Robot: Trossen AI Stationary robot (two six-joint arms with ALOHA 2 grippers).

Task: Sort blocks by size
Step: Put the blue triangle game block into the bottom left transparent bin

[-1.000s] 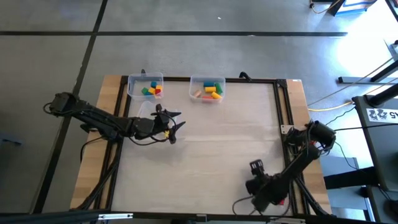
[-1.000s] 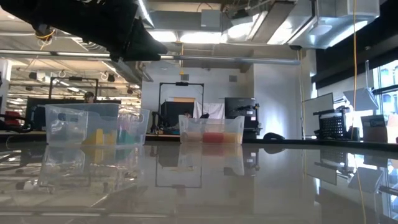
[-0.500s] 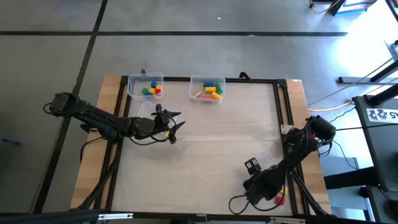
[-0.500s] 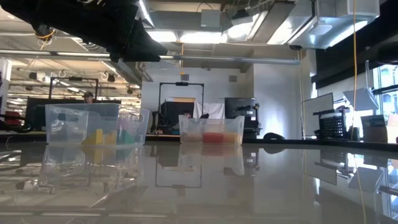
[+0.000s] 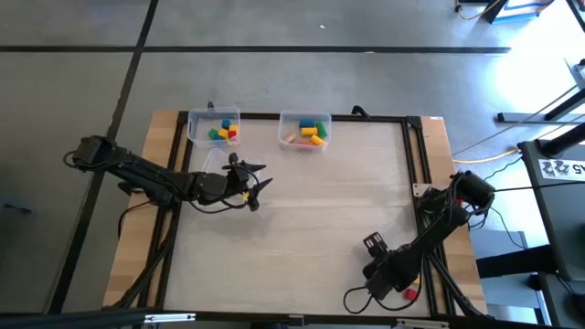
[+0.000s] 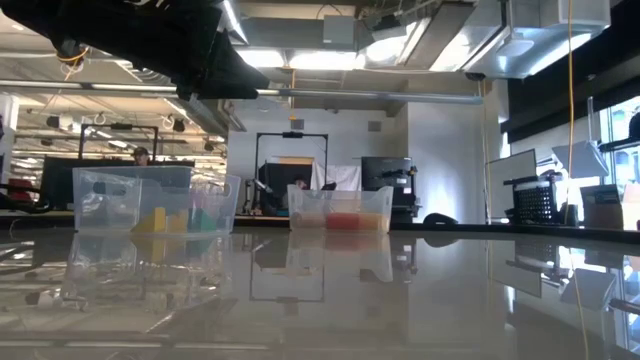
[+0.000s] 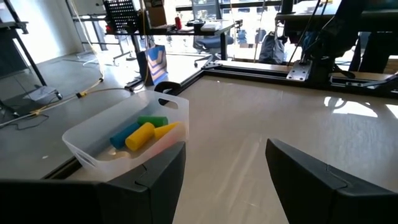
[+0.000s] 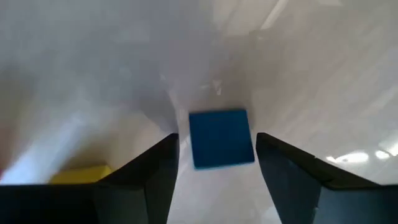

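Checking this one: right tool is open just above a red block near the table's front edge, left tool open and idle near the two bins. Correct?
Not quite: the block between the right tool's open fingers is blue, not red, as the right wrist view shows. The rest stands: that tool works near the table's front edge, and the left tool waits open near the two bins.
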